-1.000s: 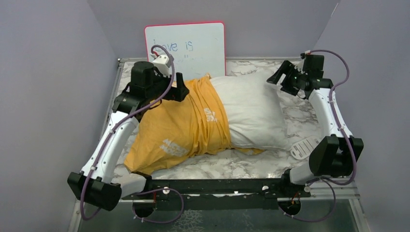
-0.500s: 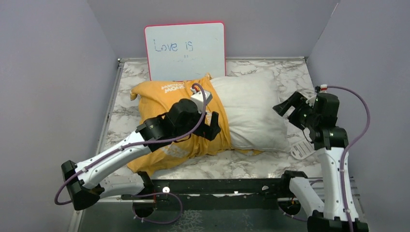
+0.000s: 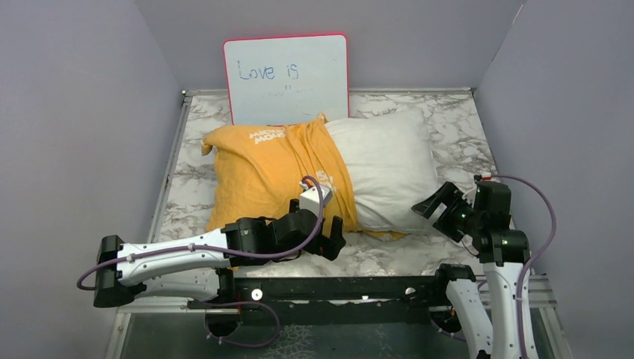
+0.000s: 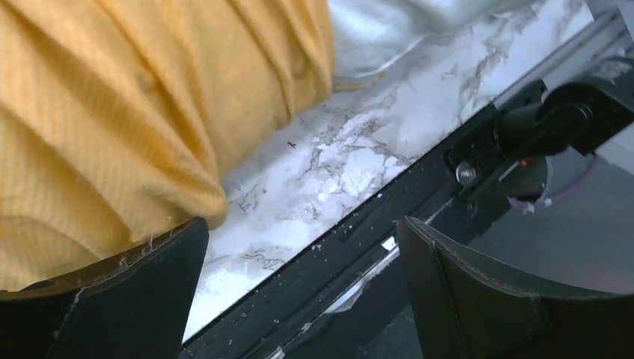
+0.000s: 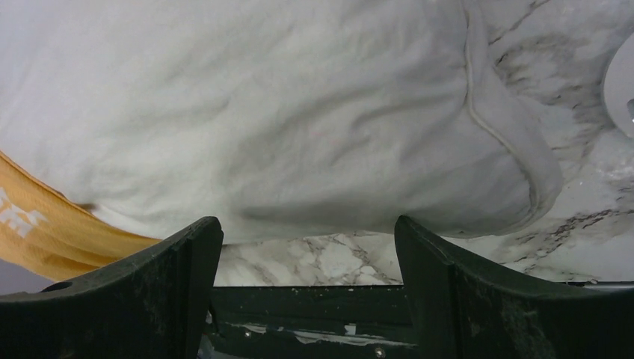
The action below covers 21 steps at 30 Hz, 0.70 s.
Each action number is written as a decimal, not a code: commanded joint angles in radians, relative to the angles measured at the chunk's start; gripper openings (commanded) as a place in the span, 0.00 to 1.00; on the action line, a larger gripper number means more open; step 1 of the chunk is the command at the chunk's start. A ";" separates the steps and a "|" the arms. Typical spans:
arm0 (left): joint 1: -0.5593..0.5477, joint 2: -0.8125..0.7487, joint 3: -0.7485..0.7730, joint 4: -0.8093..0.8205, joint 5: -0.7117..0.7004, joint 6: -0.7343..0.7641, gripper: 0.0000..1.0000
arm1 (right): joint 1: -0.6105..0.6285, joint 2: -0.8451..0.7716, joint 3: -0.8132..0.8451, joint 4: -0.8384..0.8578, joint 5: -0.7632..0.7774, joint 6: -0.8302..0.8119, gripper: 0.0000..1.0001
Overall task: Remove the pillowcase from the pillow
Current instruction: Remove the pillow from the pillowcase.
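Observation:
The yellow-orange pillowcase [image 3: 269, 176] with white lettering covers the left half of the pillow [image 3: 389, 168], whose plain white right half lies bare on the marble table. My left gripper [image 3: 329, 241] hangs open at the pillowcase's near edge, above the table's front strip. In the left wrist view the orange fabric [image 4: 112, 112] bulges just past the left finger, and the open left gripper [image 4: 300, 239] has nothing between its jaws. My right gripper [image 3: 439, 213] stands open just off the pillow's near right corner. The right wrist view shows the pillow [image 5: 284, 112] beyond the open, unloaded right gripper [image 5: 306, 232].
A pink-framed whiteboard [image 3: 286, 78] leans against the back wall. A black rail [image 3: 336, 288] runs along the table's near edge under both grippers. The rim of a white disc [image 5: 624, 82] shows to the pillow's right. Grey walls close in on both sides.
Both arms pulled back toward the near edge: the left gripper came down from the pillowcase's far side to its front edge, the right from the pillow's far right corner to its near right.

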State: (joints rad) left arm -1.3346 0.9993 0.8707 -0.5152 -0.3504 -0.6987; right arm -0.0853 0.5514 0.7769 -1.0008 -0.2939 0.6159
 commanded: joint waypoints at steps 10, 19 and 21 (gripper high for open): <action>-0.001 -0.032 -0.172 0.209 -0.152 -0.082 0.99 | 0.001 -0.021 -0.200 0.196 -0.146 0.115 0.77; -0.001 -0.010 -0.388 0.684 -0.044 -0.109 0.95 | 0.001 0.049 -0.215 0.373 -0.161 0.139 0.06; -0.001 0.057 -0.329 0.662 -0.021 -0.076 0.95 | 0.001 0.051 -0.208 0.378 -0.158 0.136 0.01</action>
State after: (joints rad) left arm -1.3346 0.9630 0.4587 0.0219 -0.4252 -0.8066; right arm -0.0853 0.6086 0.5568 -0.7387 -0.4278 0.7406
